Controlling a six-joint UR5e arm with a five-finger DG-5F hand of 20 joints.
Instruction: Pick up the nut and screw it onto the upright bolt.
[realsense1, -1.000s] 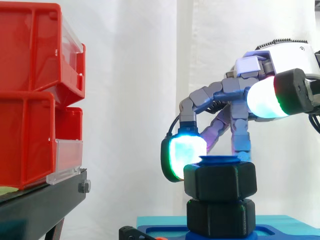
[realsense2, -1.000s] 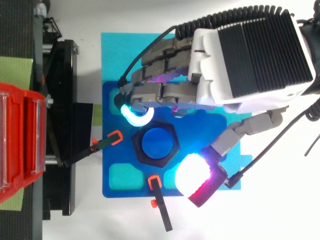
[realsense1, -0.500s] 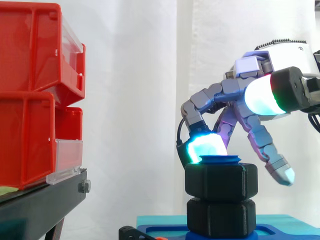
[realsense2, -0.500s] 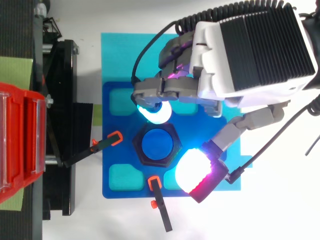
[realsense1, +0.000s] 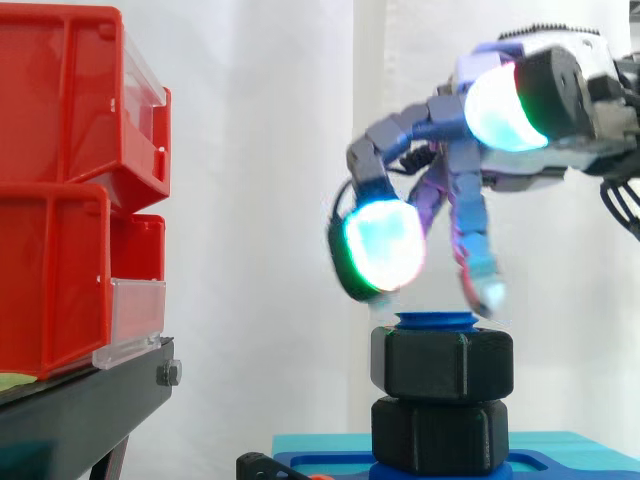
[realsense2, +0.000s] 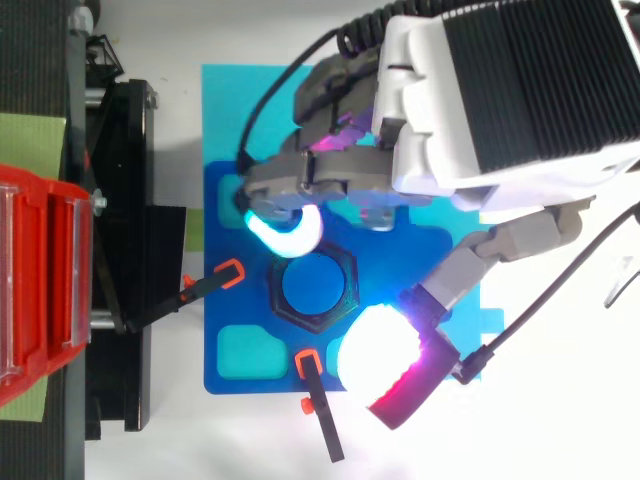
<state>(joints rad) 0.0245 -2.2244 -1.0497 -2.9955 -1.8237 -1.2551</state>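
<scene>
Nearest, the robot hand's (realsense2: 500, 110) thumb pad (realsense2: 375, 350) glows clear of the black hex nut (realsense1: 442, 364). The nut sits on the blue upright bolt (realsense1: 436, 320). Beyond, a cyan fingertip (realsense2: 285, 232) hovers just above the nut's far edge. The hand is spread wide, holding nothing.

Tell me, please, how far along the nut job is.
Done: the nut sits on the blue bolt, down against a lower black hex piece, with the bolt's top showing just above it. In hand: nothing; the hand hovers open above, clear of the nut. Left: perhaps only a final tightening; how tight it is cannot be seen.
</scene>
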